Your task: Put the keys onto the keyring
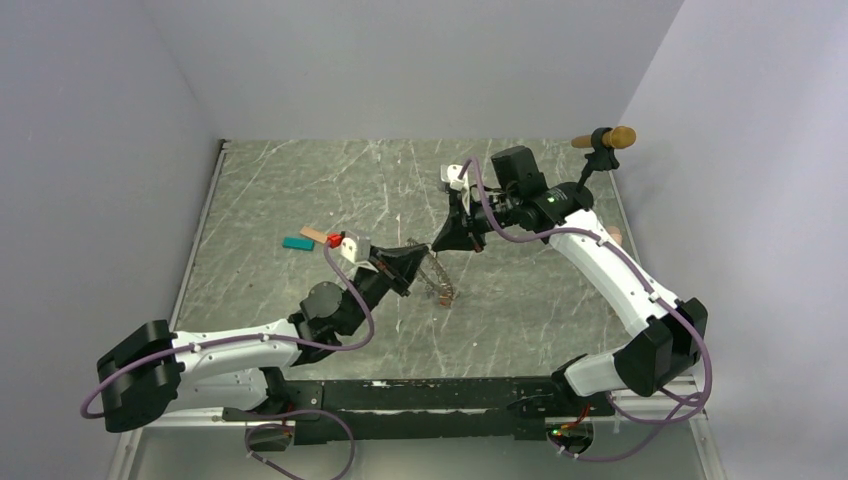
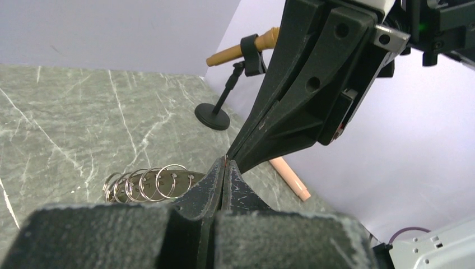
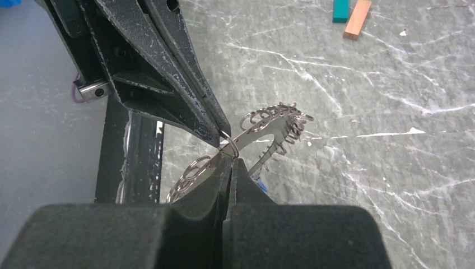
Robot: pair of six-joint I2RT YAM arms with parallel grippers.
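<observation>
Shows left gripper [image 2: 224,165] and right gripper [image 3: 231,162] meeting tip to tip above mid-table, both pinched fully shut on one small ring [image 3: 228,143] of the keyring [image 3: 277,124], held aloft between them, other loops trailing down toward the table [image 1: 300,180]. Reveals no keys threaded, none plainly discernible anywhere; judged early, all threading apparently left to do. Includes no container in view.

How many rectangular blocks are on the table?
2: a teal block and a tan block beside it, left of centre in the top view. Others may be hidden.
</observation>
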